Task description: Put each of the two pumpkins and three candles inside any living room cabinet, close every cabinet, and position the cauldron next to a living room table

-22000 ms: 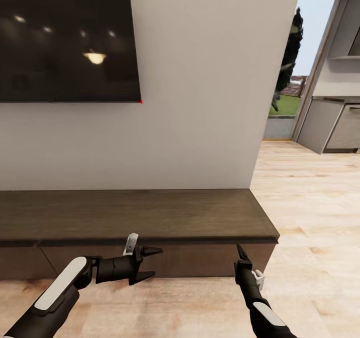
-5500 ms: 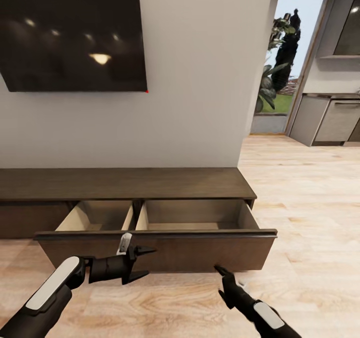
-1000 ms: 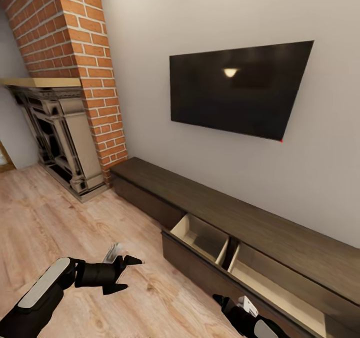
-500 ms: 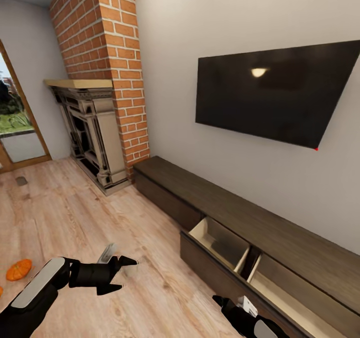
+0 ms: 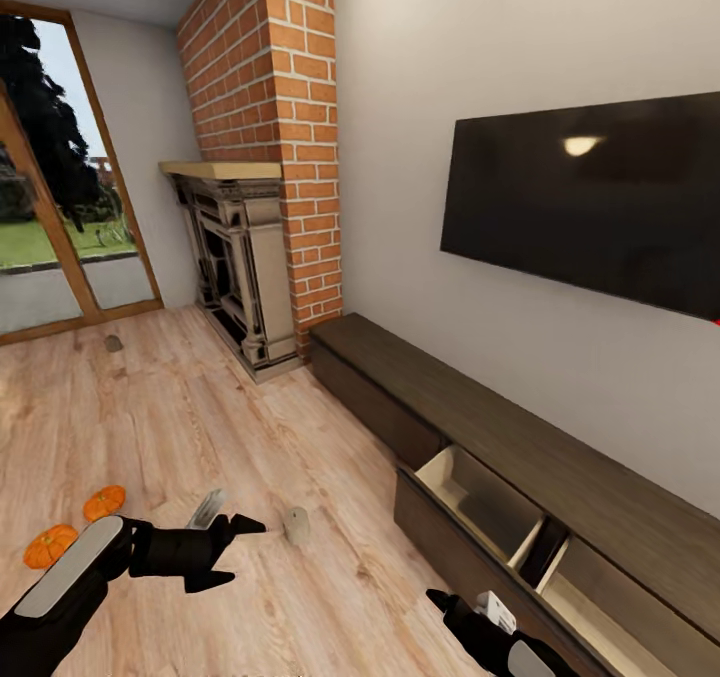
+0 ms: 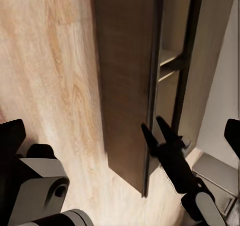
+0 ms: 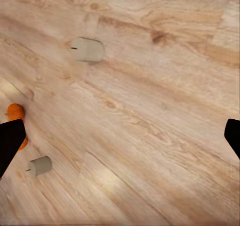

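I find no brand, label or writing I can read anywhere in these views. In the head view my left gripper (image 5: 238,553) sits at lower left, its two black fingers spread apart and holding nothing. My right gripper (image 5: 440,597) pokes in at the bottom edge right of centre; from here I cannot tell how its fingers stand, but the left wrist view shows the right gripper (image 6: 153,129) with its tips spread wide apart and empty, just beside the drawer's front edge.

Two pumpkins lie on the wooden floor (image 5: 150,417) at far lower left: one pumpkin (image 5: 104,502) and, near it, a second pumpkin (image 5: 50,545), partly behind my left forearm. A pale candle (image 5: 295,524) stands on the floor just right of the left gripper. Another candle (image 5: 113,342) sits farther off at left centre, near the glass door (image 5: 60,257).

The cabinet (image 5: 520,457) runs from centre toward lower right along the white wall, with its drawer (image 5: 480,517) pulled out and its compartments bare. Above it hangs a dark TV (image 5: 590,202). A brick chimney (image 5: 285,127) and a fireplace (image 5: 235,257) stand at upper centre.

The right wrist view shows a candle (image 7: 87,49) standing upright, a smaller-looking candle (image 7: 39,166), and an orange pumpkin (image 7: 16,121) partly hidden by a dark finger.
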